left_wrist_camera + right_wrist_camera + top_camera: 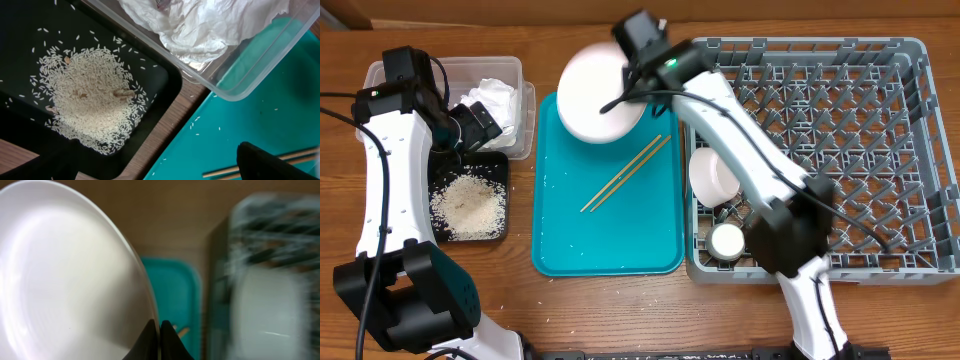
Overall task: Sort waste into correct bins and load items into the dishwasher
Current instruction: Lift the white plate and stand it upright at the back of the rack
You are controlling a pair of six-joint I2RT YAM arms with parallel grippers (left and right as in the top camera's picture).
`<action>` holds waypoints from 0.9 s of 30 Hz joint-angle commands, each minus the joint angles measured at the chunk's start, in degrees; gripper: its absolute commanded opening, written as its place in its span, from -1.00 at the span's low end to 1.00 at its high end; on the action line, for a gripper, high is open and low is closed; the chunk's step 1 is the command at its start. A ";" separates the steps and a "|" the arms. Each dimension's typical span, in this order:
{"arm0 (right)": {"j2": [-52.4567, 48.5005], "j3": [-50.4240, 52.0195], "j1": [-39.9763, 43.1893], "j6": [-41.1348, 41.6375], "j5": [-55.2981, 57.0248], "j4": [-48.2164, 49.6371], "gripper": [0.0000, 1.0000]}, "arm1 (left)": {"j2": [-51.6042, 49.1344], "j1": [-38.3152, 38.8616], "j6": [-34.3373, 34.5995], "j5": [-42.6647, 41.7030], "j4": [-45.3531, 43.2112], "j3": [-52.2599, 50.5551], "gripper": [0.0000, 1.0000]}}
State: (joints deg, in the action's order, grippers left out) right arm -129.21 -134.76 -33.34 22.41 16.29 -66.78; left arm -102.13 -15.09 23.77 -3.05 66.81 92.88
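My right gripper [632,82] is shut on the rim of the large white plate [592,92], held tilted over the far end of the teal tray; the right wrist view shows the fingers [160,330] pinching the plate's edge [65,280]. Two chopsticks [625,173] lie on the teal tray. My left gripper [480,125] is open and empty above the bins. The clear tub [525,105] holds the crumpled napkin [200,25]. The black tray [165,75] holds the rice [92,97]. A white bowl [713,175] and a small white cup [727,240] sit in the grey rack [880,150].
The teal serving tray [610,235] lies between the bins and the rack, with a few stray rice grains on it. The right arm stretches over the rack's left side. Bare wooden table lies in front of the tray.
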 commanded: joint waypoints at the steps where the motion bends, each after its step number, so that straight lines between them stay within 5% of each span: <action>1: 9.68 -3.04 1.01 -0.35 24.28 -4.48 -0.92 | 1.05 0.15 -0.85 -0.39 -0.02 -0.15 1.00; 6: 10.91 -2.64 4.22 -0.26 44.41 -15.02 -0.92 | 1.05 0.15 -0.87 -0.39 -0.02 -0.15 1.00; 12: 10.14 -1.64 11.32 0.31 46.16 -20.68 -0.92 | 1.05 0.15 -0.87 -0.39 -0.02 -0.15 1.00; 27: 10.03 24.17 15.21 0.33 53.99 -5.60 -0.92 | 1.05 0.15 -0.87 -0.39 -0.02 -0.15 1.00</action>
State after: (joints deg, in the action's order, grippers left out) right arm -119.44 -113.93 -17.28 22.22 67.68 -74.63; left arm -102.13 -15.09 23.79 -3.03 66.78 92.88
